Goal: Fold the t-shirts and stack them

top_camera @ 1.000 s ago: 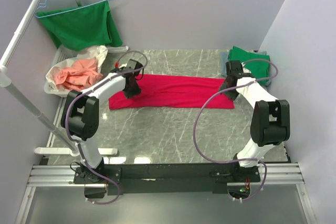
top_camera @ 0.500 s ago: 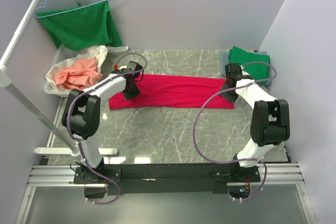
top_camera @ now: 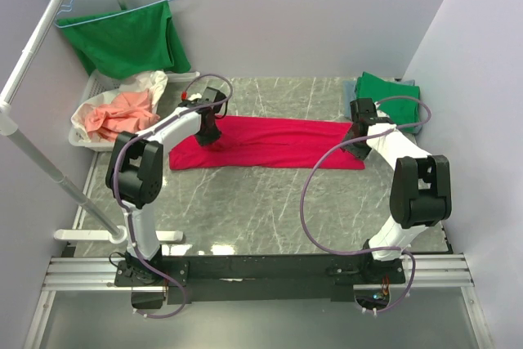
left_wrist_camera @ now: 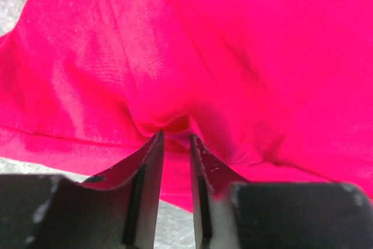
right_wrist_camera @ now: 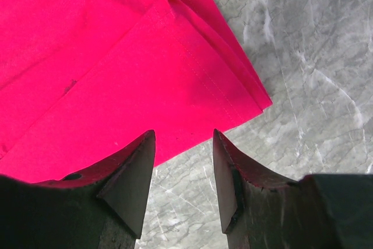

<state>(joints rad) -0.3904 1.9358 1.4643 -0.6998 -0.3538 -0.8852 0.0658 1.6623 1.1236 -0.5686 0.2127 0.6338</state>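
Top external: across the table (top_camera: 270, 202) the red t-shirt (top_camera: 270, 143) lies as a long folded band, one end within reach of each arm. Left claw (left_wrist_camera: 175, 135) is closing on a tuck of its left end, probably for the next fold. Right claw (right_wrist_camera: 183, 135) hangs open over the right hem corner, holding nothing.

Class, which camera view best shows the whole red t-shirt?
Top external: the red t-shirt shows whole, a long strip. Left wrist shows only fabric bunched at its tool; right wrist, one hemmed corner.
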